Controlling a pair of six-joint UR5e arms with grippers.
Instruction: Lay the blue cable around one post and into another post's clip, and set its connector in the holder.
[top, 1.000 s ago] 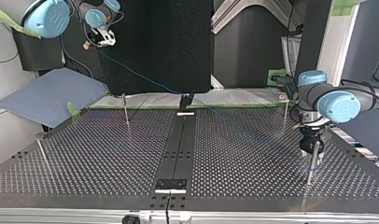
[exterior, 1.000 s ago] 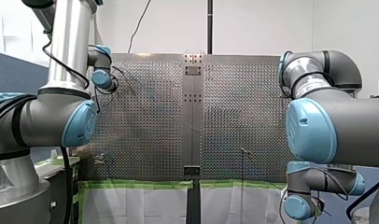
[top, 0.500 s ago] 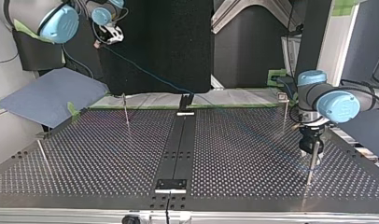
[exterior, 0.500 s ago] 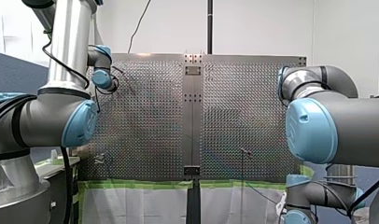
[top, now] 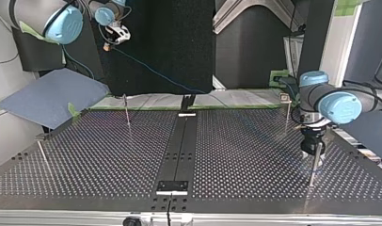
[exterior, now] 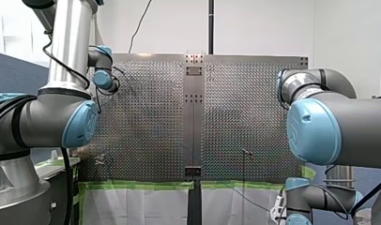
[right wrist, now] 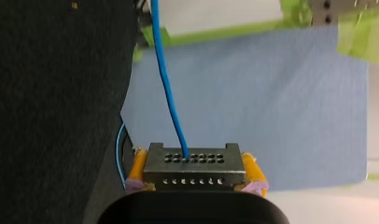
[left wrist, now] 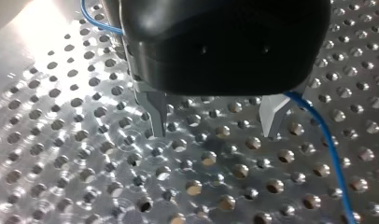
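My right gripper (right wrist: 194,176) is clenched on the dark connector (right wrist: 194,164) — yellow pads (right wrist: 137,169) pressed to both its ends. It hangs high in the air, past the end of the black centre strip (top: 179,141) nearest the arms, over toward the blue mat (top: 52,96). The blue cable (top: 151,70) slopes down from it toward that end of the strip. My left gripper (left wrist: 214,126) hangs low over the perforated table (top: 250,155), well to the strip's other side, at a thin post (top: 312,172). Its metal fingers (left wrist: 155,114) are spread apart, and the cable passes just outside one.
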